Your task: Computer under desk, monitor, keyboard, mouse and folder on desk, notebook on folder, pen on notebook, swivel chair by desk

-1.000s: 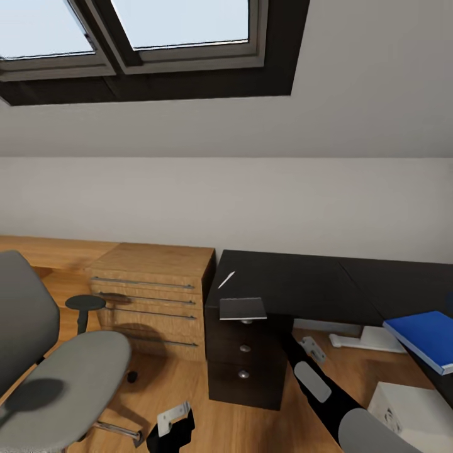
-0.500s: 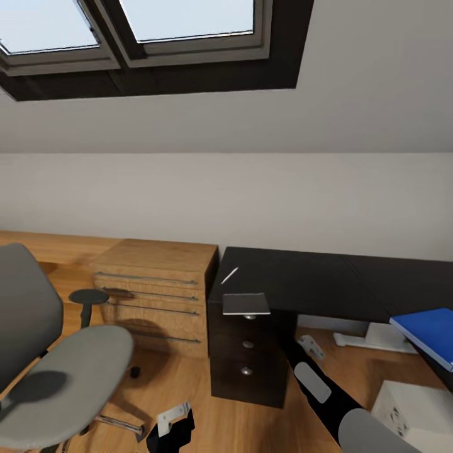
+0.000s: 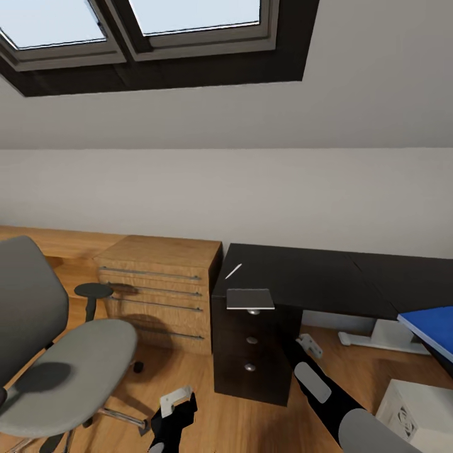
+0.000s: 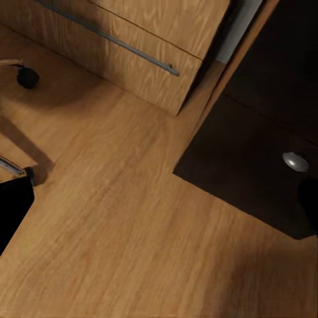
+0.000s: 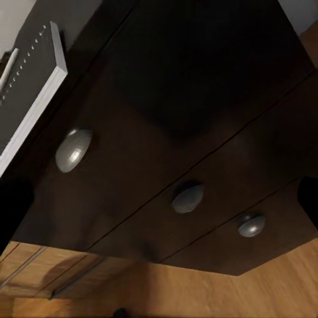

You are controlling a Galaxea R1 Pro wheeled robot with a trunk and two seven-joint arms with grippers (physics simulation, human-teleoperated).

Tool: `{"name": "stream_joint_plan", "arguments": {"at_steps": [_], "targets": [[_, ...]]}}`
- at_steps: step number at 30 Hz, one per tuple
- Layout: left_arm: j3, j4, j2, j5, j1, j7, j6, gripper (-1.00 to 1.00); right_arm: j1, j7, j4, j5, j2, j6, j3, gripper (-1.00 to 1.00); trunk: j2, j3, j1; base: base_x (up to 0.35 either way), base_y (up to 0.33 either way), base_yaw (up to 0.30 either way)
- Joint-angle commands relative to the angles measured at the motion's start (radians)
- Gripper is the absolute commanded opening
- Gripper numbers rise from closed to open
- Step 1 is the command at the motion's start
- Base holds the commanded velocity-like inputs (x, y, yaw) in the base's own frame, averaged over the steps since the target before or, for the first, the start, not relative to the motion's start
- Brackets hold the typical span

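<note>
The desk [image 3: 314, 280] has a glossy black top over black drawers [image 3: 251, 355]. On its near corner lies the dark notebook [image 3: 250, 299], overhanging the drawer front, and the white pen [image 3: 233, 271] rests just behind it. The blue folder [image 3: 434, 330] sits on the desk at the right edge. Below it stands the white computer [image 3: 415, 415] on the floor. At the left is the grey swivel chair [image 3: 69, 358], its seat bare. My left gripper [image 3: 175, 412] hangs open low over the floor. My right gripper [image 3: 301, 345] is open before the drawers, below the notebook [image 5: 33, 86].
A light wood drawer unit [image 3: 160, 283] stands against the wall between chair and desk. The desk's white legs [image 3: 384, 336] rest on the wood floor [image 4: 132, 218]. Three round knobs [image 5: 189, 197] front the black drawers. Dark-framed skylights [image 3: 157, 38] sit in the sloped ceiling.
The whole picture has shifted a little, so the camera has moved; desk, chair and folder now sit further right in it. Nothing was picked up or let go.
</note>
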Motion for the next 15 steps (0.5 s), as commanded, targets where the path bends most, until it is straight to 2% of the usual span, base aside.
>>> {"name": "stream_joint_plan", "arguments": {"at_steps": [1, 2, 3, 5, 6, 7, 8, 10, 12, 15], "targets": [[0.002, -0.025, 0.001, 0.011, -0.001, 0.016, 0.034, 1.00, -0.001, -0.004, -0.002, -0.008, -0.001, -0.005, 0.008, 1.00, -0.008, -0.004, 0.004, 0.000, 0.000, 0.000], [0.012, -0.053, 0.002, 0.010, -0.001, 0.027, 0.078, 1.00, -0.001, -0.003, -0.003, -0.009, -0.001, -0.005, 0.007, 1.00, -0.015, -0.007, 0.008, 0.000, 0.000, 0.000], [0.032, -0.116, 0.002, 0.010, -0.001, 0.050, 0.176, 1.00, -0.001, 0.000, -0.005, -0.010, -0.001, -0.004, 0.006, 1.00, -0.022, -0.011, 0.012, 0.000, 0.000, 0.000], [0.054, -0.187, 0.003, 0.010, -0.001, 0.073, 0.278, 1.00, -0.002, 0.002, -0.008, -0.012, -0.001, -0.002, 0.005, 1.00, -0.036, -0.017, 0.019, 0.000, 0.000, 0.000], [0.079, -0.269, 0.004, 0.010, -0.001, 0.090, 0.375, 1.00, -0.003, 0.003, -0.013, -0.013, 0.000, 0.001, 0.004, 1.00, -0.043, -0.020, 0.023, 0.000, 0.000, 0.000], [0.093, -0.314, 0.004, 0.010, -0.001, 0.097, 0.420, 1.00, -0.003, 0.004, -0.016, -0.013, 0.000, 0.003, 0.003, 1.00, -0.050, -0.023, 0.027, 0.000, 0.000, 0.000], [0.128, -0.404, 0.004, 0.010, -0.001, 0.105, 0.498, 1.00, -0.005, 0.004, -0.019, -0.015, 0.000, 0.011, 0.002, 1.00, -0.057, -0.026, 0.031, 0.000, 0.000, 0.000], [0.166, -0.492, 0.003, 0.010, -0.001, 0.110, 0.563, 1.00, -0.008, 0.005, -0.022, -0.016, 0.000, 0.025, 0.001, 1.00, -0.071, -0.033, 0.038, 0.000, 0.000, 0.000], [0.234, -0.646, 0.003, 0.011, -0.001, 0.115, 0.665, 1.00, -0.012, 0.005, -0.025, -0.027, 0.002, 0.064, -0.007, 1.00, -0.085, -0.039, 0.046, 0.000, 0.000, 0.000], [0.265, -0.722, 0.002, 0.012, -0.001, 0.116, 0.719, 1.00, -0.017, 0.005, -0.026, -0.057, 0.005, 0.091, -0.025, 1.00, -0.106, -0.048, 0.058, 0.000, 0.000, 0.000]]}}
